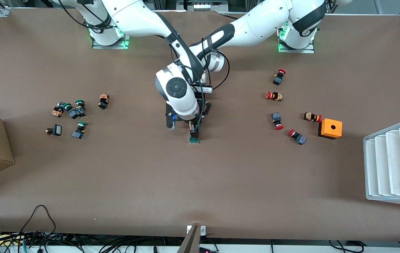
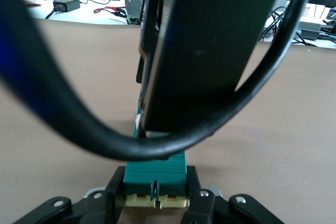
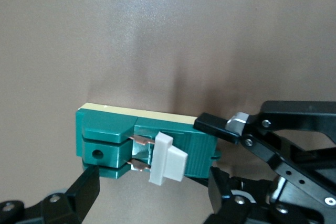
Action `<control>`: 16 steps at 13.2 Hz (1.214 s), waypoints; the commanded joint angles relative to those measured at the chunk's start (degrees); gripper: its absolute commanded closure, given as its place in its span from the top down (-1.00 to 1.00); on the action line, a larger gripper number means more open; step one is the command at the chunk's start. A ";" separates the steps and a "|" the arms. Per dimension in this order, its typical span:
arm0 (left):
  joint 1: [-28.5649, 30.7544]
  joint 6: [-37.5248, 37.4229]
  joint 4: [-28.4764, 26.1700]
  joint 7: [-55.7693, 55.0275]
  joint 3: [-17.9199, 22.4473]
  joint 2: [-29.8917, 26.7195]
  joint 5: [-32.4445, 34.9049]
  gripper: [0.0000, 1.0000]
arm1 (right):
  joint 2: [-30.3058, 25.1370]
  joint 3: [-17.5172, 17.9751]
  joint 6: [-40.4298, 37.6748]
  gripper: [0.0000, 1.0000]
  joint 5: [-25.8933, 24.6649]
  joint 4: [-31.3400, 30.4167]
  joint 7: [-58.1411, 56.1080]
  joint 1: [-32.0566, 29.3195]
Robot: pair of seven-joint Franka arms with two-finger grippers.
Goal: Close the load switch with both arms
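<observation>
Front view hides most of the load switch [image 1: 194, 140] under my stacked wrists at mid-bench [image 1: 115, 175]; only its green end shows. My right wrist view shows its white tab [image 3: 168, 158] and copper blades. My left pincer [image 2: 156, 195] pinches the switch's end; my right pincer [image 3: 152, 187] stands beside the body, open, not gripping it

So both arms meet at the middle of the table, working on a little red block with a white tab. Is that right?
Not quite: the block is green, not red. The right wrist view shows the load switch as a green block with a white tab, and both arms do meet over it at the middle of the table.
</observation>
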 commanded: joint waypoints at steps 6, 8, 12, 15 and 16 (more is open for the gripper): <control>-1.44 0.44 1.94 -1.87 0.30 1.02 1.42 -0.12 | -3.27 0.51 1.00 0.64 -1.35 -5.10 -0.07 0.62; -1.44 0.44 1.94 -1.87 0.30 1.02 1.33 -0.12 | -3.19 0.51 2.57 0.47 -1.36 -5.10 -0.68 0.54; -1.44 0.44 1.94 -1.87 0.30 1.02 1.33 -0.12 | -2.84 0.51 4.07 0.27 -1.53 -5.10 -1.30 0.45; -1.44 0.44 1.94 -1.87 0.30 1.02 1.33 -0.12 | -2.92 0.51 4.07 0.16 -2.32 -5.19 -1.30 0.45; -1.44 0.44 1.94 -1.87 0.30 1.02 1.33 -0.12 | -2.92 0.51 4.16 0.12 -2.41 -5.10 -1.30 0.45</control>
